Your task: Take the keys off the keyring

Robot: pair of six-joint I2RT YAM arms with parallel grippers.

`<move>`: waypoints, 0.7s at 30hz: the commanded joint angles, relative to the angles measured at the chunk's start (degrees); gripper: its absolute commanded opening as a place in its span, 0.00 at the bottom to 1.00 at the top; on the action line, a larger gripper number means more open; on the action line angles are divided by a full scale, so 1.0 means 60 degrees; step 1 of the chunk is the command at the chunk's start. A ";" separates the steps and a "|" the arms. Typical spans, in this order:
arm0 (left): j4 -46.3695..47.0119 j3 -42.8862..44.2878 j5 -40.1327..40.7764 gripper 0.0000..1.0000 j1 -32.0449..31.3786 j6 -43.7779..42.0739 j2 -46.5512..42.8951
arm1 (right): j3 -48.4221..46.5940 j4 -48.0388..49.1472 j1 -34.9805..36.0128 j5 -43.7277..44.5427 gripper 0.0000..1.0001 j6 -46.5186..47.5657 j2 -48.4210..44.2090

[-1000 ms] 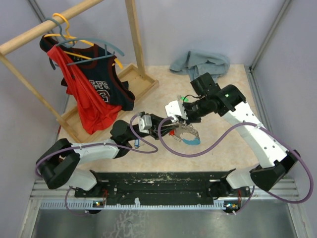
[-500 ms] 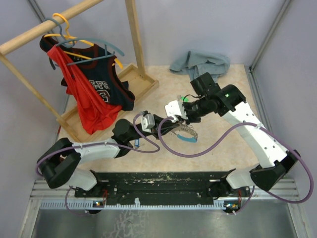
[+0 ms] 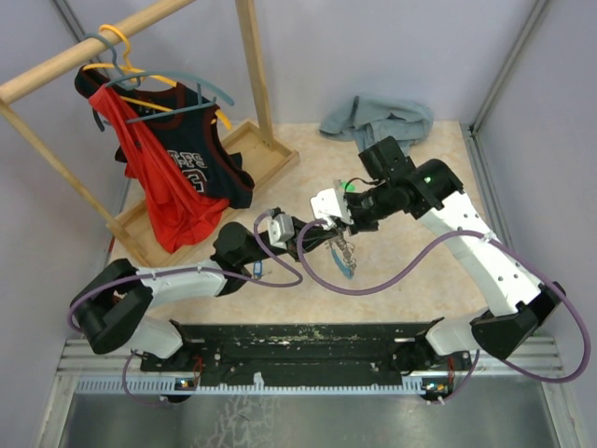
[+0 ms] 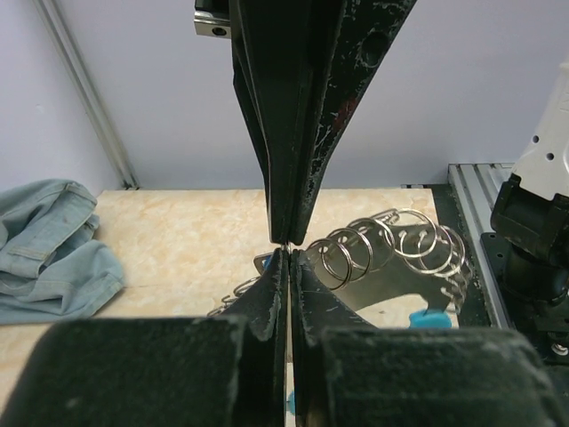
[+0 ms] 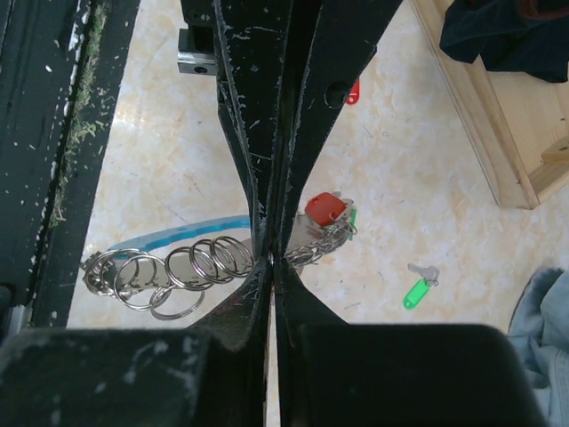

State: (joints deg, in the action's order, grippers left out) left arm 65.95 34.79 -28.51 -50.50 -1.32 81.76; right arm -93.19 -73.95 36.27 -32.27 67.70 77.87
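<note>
The keyring (image 3: 343, 248) hangs above the table between my two grippers, a silvery bunch of small rings (image 5: 169, 271) with a red tag (image 5: 324, 207) and a blue tag (image 3: 350, 271). My right gripper (image 3: 338, 226) is shut on the ring chain, its tips (image 5: 269, 258) pinching it mid-length. My left gripper (image 3: 313, 239) comes in from the left and is shut, its tips (image 4: 286, 247) meeting on a thin metal part at the bunch's edge; the rings (image 4: 391, 249) fan out to the right. A loose key with a green tag (image 5: 416, 289) lies on the table.
A wooden clothes rack (image 3: 247, 154) with jerseys (image 3: 177, 177) on hangers stands at the back left. A blue denim cloth (image 3: 378, 119) lies at the back centre. A second red tag (image 5: 353, 92) shows partly behind my right finger. Purple cables (image 3: 373, 280) loop near the bunch.
My left gripper has stayed at the bunch and gone from open to shut. The bunch, spread wide before, now hangs narrower between the grippers.
</note>
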 commanded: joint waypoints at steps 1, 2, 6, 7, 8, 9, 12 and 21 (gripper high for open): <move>0.0153 0.0055 0.0107 0.00 -0.0050 -0.0182 -0.0211 | -0.0372 0.0634 0.0095 -0.0762 0.05 -0.0629 -0.0376; 0.0243 -0.0038 0.0165 0.00 -0.0050 -0.0205 -0.0296 | -0.0312 0.0916 0.0051 -0.0822 0.19 -0.0943 -0.0489; 0.0846 -0.0416 0.0355 0.00 -0.0004 -0.0171 -0.0640 | -0.0226 0.1783 -0.1033 -0.2358 0.45 -0.1840 -0.0924; 0.1082 -0.0536 0.0368 0.00 0.0025 -0.0112 -0.0716 | -0.0300 0.1838 -0.1524 -0.3078 0.46 -0.1983 -0.0935; 0.1426 -0.0670 0.0364 0.00 0.0077 -0.0001 -0.0786 | -0.0329 0.1898 -0.2007 -0.3836 0.46 -0.2075 -0.0945; 0.1817 -0.0845 0.0347 0.00 0.0138 0.0136 -0.0850 | -0.0285 0.1971 -0.2488 -0.4555 0.46 -0.2138 -0.0965; 0.3639 -0.1394 0.0341 0.00 0.0273 0.0606 -0.0907 | 0.0714 0.2742 -0.3520 -0.6326 0.46 -0.2441 -0.1255; 0.6103 -0.1542 0.1128 0.00 0.0337 0.2524 -0.0631 | 0.2591 0.3673 -0.3636 -0.8368 0.46 -0.1834 -0.1752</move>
State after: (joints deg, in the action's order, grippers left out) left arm 86.39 25.41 -26.02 -48.71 6.94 78.11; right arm -77.32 -55.64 14.39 -72.49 54.59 68.71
